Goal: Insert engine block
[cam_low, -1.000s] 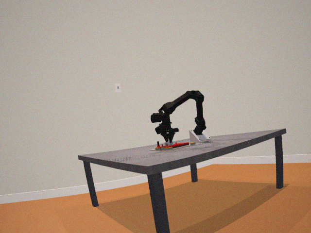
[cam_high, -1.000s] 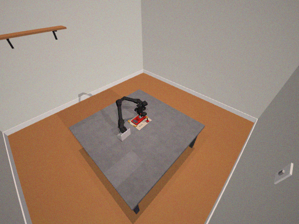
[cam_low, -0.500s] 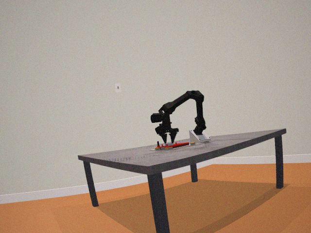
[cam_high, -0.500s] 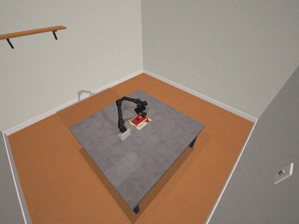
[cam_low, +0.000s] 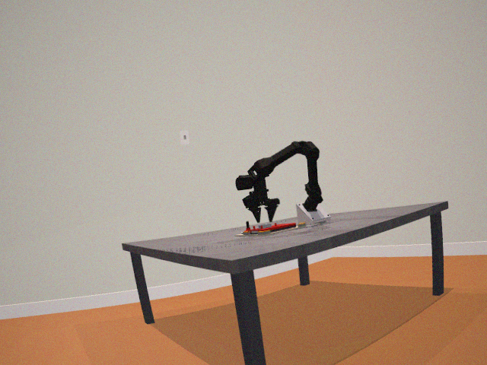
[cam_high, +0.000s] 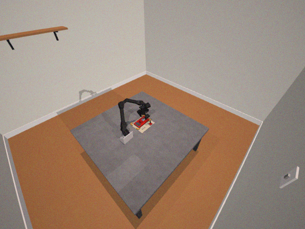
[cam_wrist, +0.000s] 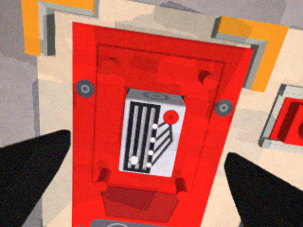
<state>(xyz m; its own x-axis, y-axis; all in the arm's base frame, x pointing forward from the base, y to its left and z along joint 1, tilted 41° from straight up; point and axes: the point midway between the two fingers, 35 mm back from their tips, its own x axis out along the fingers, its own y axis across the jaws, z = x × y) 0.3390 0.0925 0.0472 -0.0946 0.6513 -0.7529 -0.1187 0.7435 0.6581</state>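
Note:
The engine block [cam_wrist: 151,137] [cam_high: 143,119] [cam_low: 264,226], pale grey with black slots, a red round cap and white dots on top, sits in the opening of the red car body [cam_wrist: 83,165] [cam_low: 288,225]. Part of its grey far side shows, and its top stands a little above the body in the exterior view. How deep it sits and where the rib is I cannot tell. My gripper [cam_wrist: 149,148] [cam_low: 264,221] is open and empty. Its black fingers stand wide on either side of the block, apart from it, with the tips above the car body.
The car body lies on a cream board [cam_wrist: 53,111] [cam_high: 142,130] between orange corner brackets [cam_wrist: 272,38]. A small grey-rimmed holder [cam_wrist: 266,137] with a red part is at the right in the wrist view. A thin black upright piece [cam_low: 247,225] stands near the body's end.

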